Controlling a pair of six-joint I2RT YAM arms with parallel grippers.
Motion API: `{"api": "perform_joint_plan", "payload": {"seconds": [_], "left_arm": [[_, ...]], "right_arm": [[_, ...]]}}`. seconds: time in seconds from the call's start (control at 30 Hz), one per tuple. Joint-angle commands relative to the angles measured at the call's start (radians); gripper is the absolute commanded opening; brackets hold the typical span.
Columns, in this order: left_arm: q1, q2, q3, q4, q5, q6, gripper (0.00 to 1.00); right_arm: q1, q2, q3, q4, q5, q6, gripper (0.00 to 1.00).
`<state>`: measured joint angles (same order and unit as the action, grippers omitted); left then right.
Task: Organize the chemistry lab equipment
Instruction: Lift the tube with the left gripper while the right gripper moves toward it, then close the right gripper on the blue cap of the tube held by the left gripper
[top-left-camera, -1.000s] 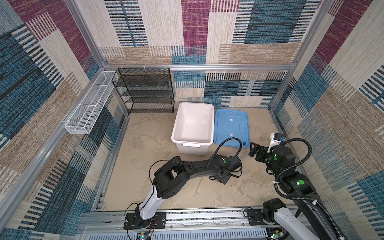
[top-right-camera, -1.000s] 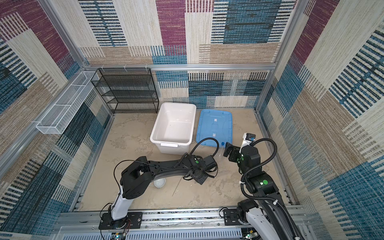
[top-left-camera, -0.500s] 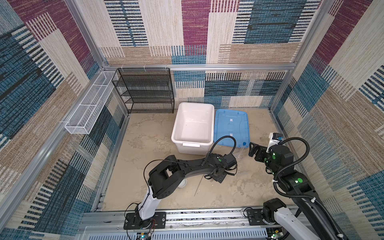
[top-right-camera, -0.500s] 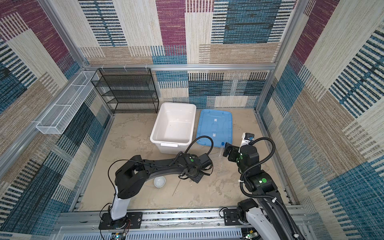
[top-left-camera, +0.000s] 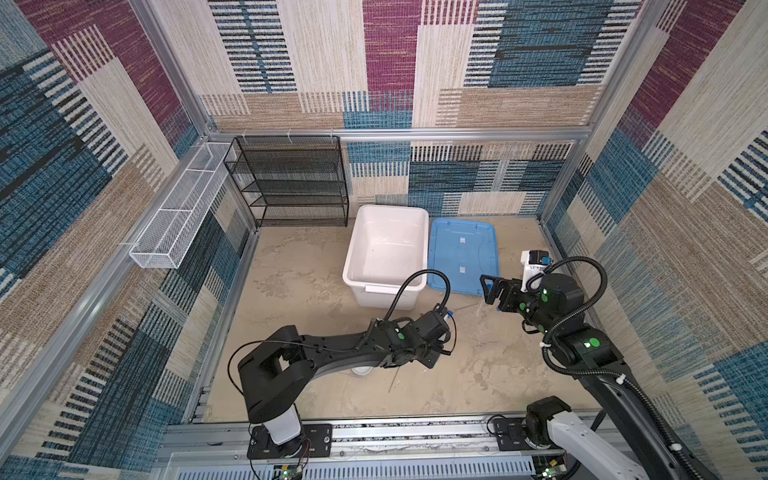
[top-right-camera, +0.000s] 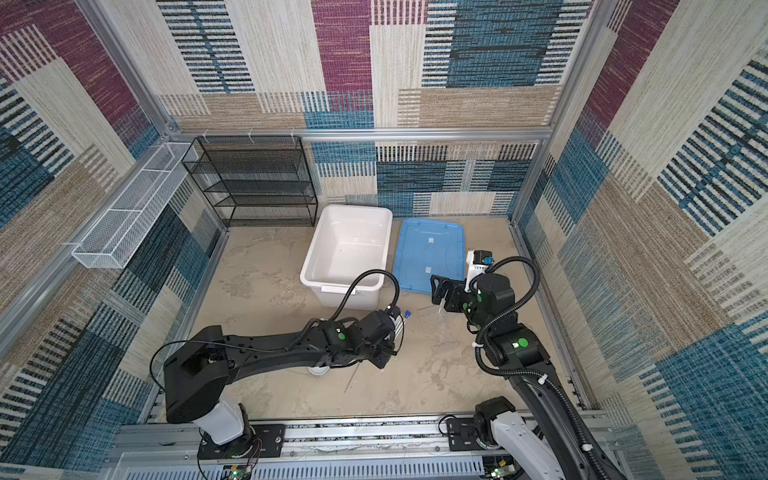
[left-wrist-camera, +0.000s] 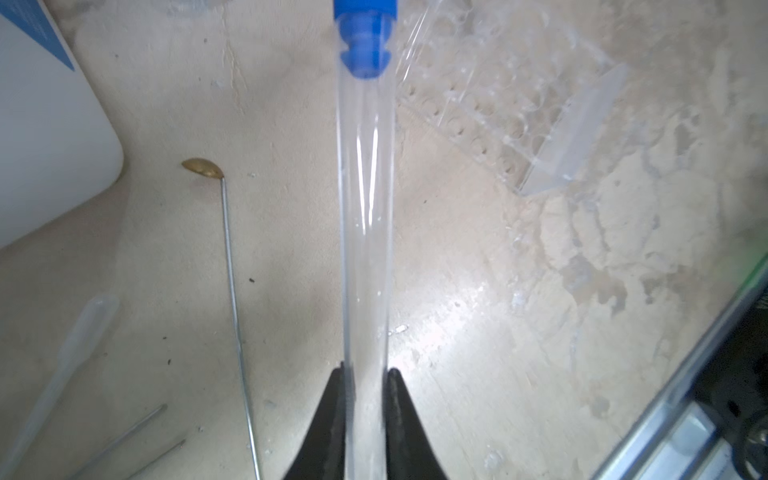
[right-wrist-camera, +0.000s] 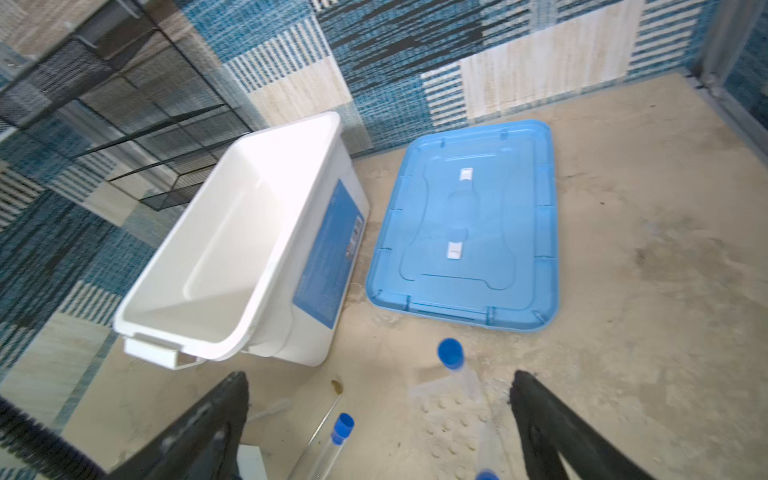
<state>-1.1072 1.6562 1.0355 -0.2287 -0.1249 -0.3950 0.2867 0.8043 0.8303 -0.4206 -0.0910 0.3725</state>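
My left gripper (left-wrist-camera: 365, 374) is shut on the lower end of a clear blue-capped tube (left-wrist-camera: 365, 187), held above the floor. Its cap (top-left-camera: 451, 311) shows in both top views past the left wrist. The clear tube rack (left-wrist-camera: 519, 104) lies beyond it. One capped tube (right-wrist-camera: 453, 361) stands in the rack (right-wrist-camera: 453, 419), and another blue cap (right-wrist-camera: 486, 474) shows at the frame edge. A spoon-tipped rod (left-wrist-camera: 230, 291), a dropper (left-wrist-camera: 62, 365) and tweezers (left-wrist-camera: 124, 436) lie beside the held tube. A small white dish (top-left-camera: 361, 371) peeks from under the left arm. My right gripper (right-wrist-camera: 380, 399) hangs open over the rack.
The white tub (top-left-camera: 386, 249) stands empty at the back, with its blue lid (top-left-camera: 463, 257) flat on the floor beside it. A black wire shelf (top-left-camera: 291, 183) stands in the back left corner. A white mesh basket (top-left-camera: 178, 212) hangs on the left wall.
The left arm's elbow has swung out to the left, while its gripper has risen slightly. The right gripper has shifted slightly left and stays open.
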Motion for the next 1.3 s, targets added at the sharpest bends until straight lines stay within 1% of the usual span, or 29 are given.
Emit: {"api": "perform_joint_plan", "payload": {"seconds": [0.0, 0.1, 0.27, 0.4, 0.53, 0.7, 0.87, 0.93, 1.07, 1.27], "left_arm": [[0.001, -0.055, -0.053, 0.191, 0.01, 0.043, 0.17], [0.001, -0.103, -0.107, 0.262, 0.009, 0.066, 0.17], [0.0, -0.184, -0.208, 0.407, -0.002, 0.105, 0.17], [0.0, -0.215, -0.242, 0.443, -0.015, 0.136, 0.17], [0.0, -0.238, -0.271, 0.474, -0.028, 0.147, 0.17], [0.0, -0.239, -0.274, 0.469, -0.047, 0.159, 0.17], [0.0, -0.242, -0.273, 0.486, -0.048, 0.165, 0.17], [0.0, -0.243, -0.274, 0.494, -0.045, 0.17, 0.17], [0.0, -0.241, -0.273, 0.505, -0.039, 0.175, 0.17], [0.0, -0.232, -0.266, 0.496, -0.037, 0.175, 0.17]], "right_arm": [[0.0, 0.058, 0.055, 0.019, -0.185, -0.01, 0.99], [-0.001, 0.11, 0.086, 0.012, -0.288, -0.027, 0.99], [-0.001, 0.186, 0.116, -0.012, -0.399, -0.056, 1.0], [0.0, 0.247, 0.121, -0.017, -0.495, -0.065, 0.95], [0.001, 0.286, 0.105, 0.003, -0.554, -0.06, 0.9], [0.001, 0.294, 0.09, 0.008, -0.603, -0.057, 0.82], [0.002, 0.306, 0.065, 0.01, -0.65, -0.046, 0.68], [0.001, 0.306, 0.054, 0.021, -0.653, -0.037, 0.64], [0.0, 0.31, 0.038, 0.037, -0.657, -0.031, 0.6], [0.001, 0.305, 0.023, 0.059, -0.673, -0.018, 0.47]]}}
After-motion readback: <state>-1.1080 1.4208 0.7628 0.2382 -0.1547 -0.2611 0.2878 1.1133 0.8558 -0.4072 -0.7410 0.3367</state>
